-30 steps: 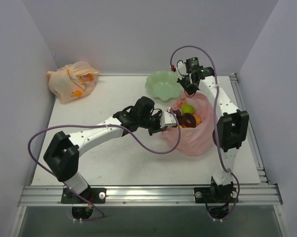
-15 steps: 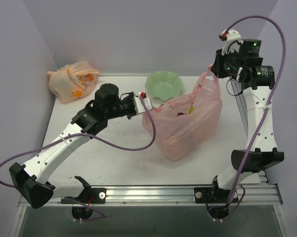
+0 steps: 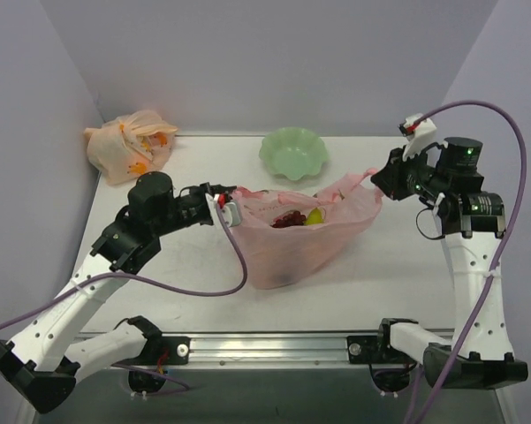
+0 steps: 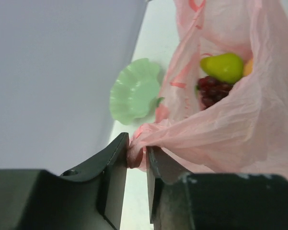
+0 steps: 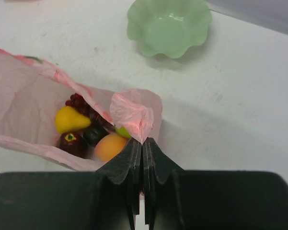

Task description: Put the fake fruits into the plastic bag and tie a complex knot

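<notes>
Plastic bag (image 3: 292,243) front and centre, pink and crinkly, stretched sideways across the middle of the counter (image 3: 406,265) with its mouth pulled open between the two arms and its belly sagging down, apparently resting on the surface. On the left end, the left tool (image 3: 225,209) has its fingers nearly together, pinching a bunched twist of the bag's pink rim, and the wrist view shows the plastic squeezed right between the two dark pads. Over on the other end, the right tool (image 3: 377,177) is clamped tight, jaws flat against each other with a fold of the bag's handle caught at the tips, held up off the counter. Inside the bag lie the fake fruits (image 5: 88,132), huddled together at the bottom: a yellow pear (image 5: 69,120), a dark red-purple grape bunch (image 5: 78,102) just left of it, an orange peach (image 5: 110,146), a dark red round fruit (image 5: 71,141), a near-black one between them, and a sliver of green beside the peach. A pale green scalloped bowl (image 3: 292,153) stands at the far side of the counter, behind the bag and apart from it. A tied pale orange bag (image 3: 130,144) sits in the far left corner, well away from everything.
</notes>
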You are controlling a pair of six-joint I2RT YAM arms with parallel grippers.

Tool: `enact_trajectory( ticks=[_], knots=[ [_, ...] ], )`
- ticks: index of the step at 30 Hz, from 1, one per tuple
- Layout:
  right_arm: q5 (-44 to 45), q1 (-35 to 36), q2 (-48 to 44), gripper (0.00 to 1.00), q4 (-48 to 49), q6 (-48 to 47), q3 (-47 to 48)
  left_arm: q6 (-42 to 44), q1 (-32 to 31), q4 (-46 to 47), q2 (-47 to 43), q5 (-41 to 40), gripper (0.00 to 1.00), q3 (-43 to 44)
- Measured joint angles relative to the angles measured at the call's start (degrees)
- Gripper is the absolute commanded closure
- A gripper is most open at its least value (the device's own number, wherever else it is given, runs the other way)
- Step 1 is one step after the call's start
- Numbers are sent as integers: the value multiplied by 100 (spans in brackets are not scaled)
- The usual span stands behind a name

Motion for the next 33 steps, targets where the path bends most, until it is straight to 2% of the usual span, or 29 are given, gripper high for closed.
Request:
enact_trajectory(
  ticks=[1, 2, 4, 6, 7, 15, 20, 23, 25, 29, 33],
  knots=[
    [-31, 11, -160, 100, -4, -20, -232, -74, 7, -50, -144, 70, 62, -160],
    [-63, 31, -380, 100, 2, -48, -544, -177, 7, -125, -343, 190, 49, -372],
    [-125, 33, -667, 100, -61, -81, -944, -468, -7, -304, -640, 378, 30, -649],
    [-184, 44, -835, 100, -59, -87, -1200, -1049, -17, -472, -826, 461, 16, -793],
    [-210, 66, -907, 100, -79, -87, -1305, -1364, -17, -564, -905, 466, 4, -835],
    [-304, 417, -1176, 100, -129, -63, -1561, -4395, 94, -1121, -1493, 374, 3, -590],
    [-313, 404, -1202, 100, -131, 0, -1556, -6109, 1073, -1185, -1547, 708, 3, -398],
    [-356, 407, -1202, 100, -129, 57, -1539, -7082, 1471, -992, -1202, 970, 10, -365],
    [-376, 404, -1198, 100, -133, 90, -1504, -7700, 1578, -756, -802, 1058, 12, -214],
    [-407, 404, -1193, 100, -133, 103, -1414, -8693, 1628, 15, -13, 1054, 12, 155],
    [-463, 404, -1187, 100, -131, 109, -1351, -9313, 1582, 492, 400, 1032, 14, 267]
  ],
)
